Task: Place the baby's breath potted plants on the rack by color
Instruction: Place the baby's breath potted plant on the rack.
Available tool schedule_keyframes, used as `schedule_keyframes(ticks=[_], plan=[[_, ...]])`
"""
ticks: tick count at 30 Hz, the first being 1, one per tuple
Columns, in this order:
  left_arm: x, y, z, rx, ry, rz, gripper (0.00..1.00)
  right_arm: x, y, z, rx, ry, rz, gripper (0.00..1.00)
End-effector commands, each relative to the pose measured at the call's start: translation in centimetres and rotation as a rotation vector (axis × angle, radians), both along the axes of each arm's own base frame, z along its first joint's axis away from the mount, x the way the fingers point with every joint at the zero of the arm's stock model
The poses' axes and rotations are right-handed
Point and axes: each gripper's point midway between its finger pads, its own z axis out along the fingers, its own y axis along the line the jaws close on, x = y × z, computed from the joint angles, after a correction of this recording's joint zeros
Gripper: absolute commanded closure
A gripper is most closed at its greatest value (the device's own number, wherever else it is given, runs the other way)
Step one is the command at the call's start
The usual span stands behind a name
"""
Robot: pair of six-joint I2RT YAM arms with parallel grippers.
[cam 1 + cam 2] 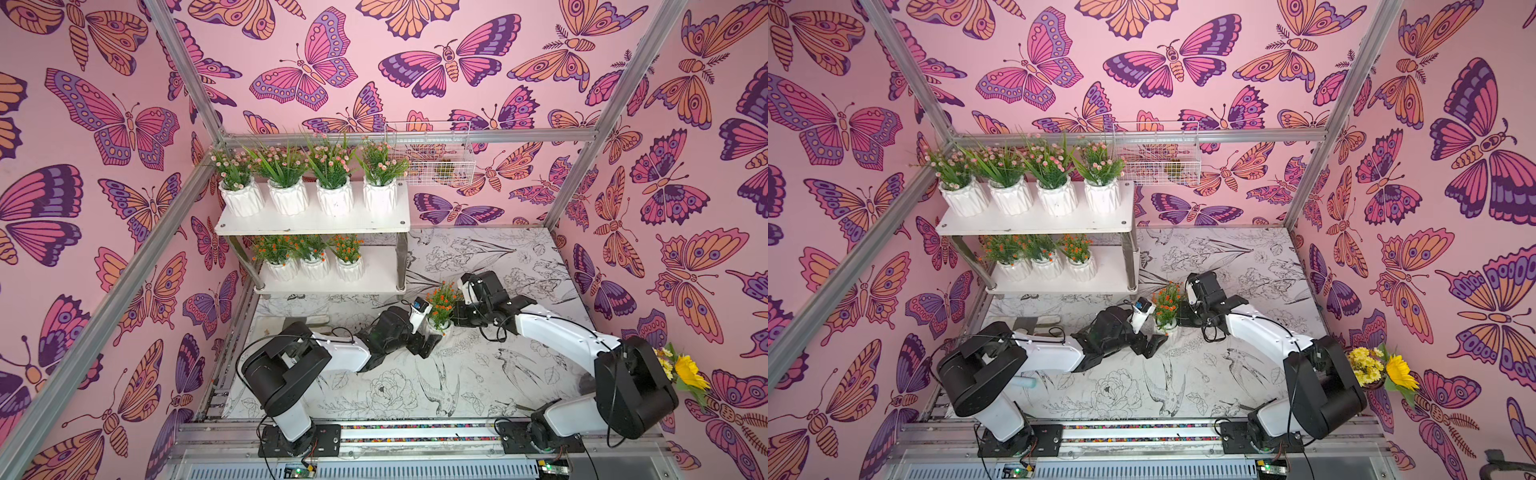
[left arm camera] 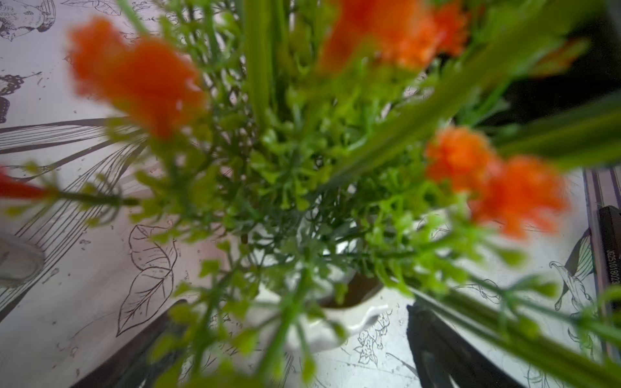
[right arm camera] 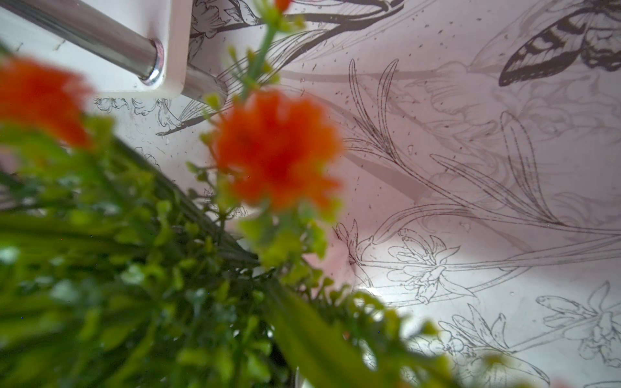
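Down to the last baby's breath potted plant (image 1: 441, 309), orange blooms in a white ribbed pot. Standing upright on the floral-print tabletop (image 1: 478, 374), just off the front corner leg at the open end of the white two-tier rack (image 1: 316, 224) with silver legs; not yet shelved. Counting four pink-bloomed pots (image 1: 309, 183) across the rack's top board and three orange-bloomed pots (image 1: 313, 259) on the lower board, with a bare slot at the end nearest the loose pot. Seeing the left gripper (image 1: 430, 343) spread wide, dark fingers (image 2: 433, 342) either side of the pot base in the left wrist view, around it but apart from it. Reading the right gripper (image 1: 456, 319) as clenched, pressed into the foliage opposite the left one; cannot tell whether pinching the pot rim, hidden by leaves. Judging the left arm as set up for the grasp: close on the pot, lift along its vertical axis, carry rackward into the bare slot.
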Motion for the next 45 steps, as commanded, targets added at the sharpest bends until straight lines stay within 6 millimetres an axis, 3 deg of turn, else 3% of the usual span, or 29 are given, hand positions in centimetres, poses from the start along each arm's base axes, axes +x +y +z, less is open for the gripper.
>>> schedule_keyframes(ticks=[1, 14, 43, 45], plan=[[0.5, -1.1, 1.0, -0.041, -0.03, -0.006, 0.0, -0.1, 0.6, 0.1, 0.045, 0.0, 0.005, 0.97], [1.5, -2.8, 0.2, -0.079, -0.032, 0.005, 0.0, -1.1, 1.6, -0.3, 0.064, 0.009, 0.021, 0.97], [3.7, -2.6, -1.7, -0.139, -0.067, 0.119, 0.0, -2.8, 4.2, -1.8, 0.136, 0.076, 0.061, 0.97], [3.6, -2.4, -1.7, -0.136, -0.074, 0.122, 0.06, -2.8, 4.0, -1.9, 0.129, 0.076, 0.056, 0.96]])
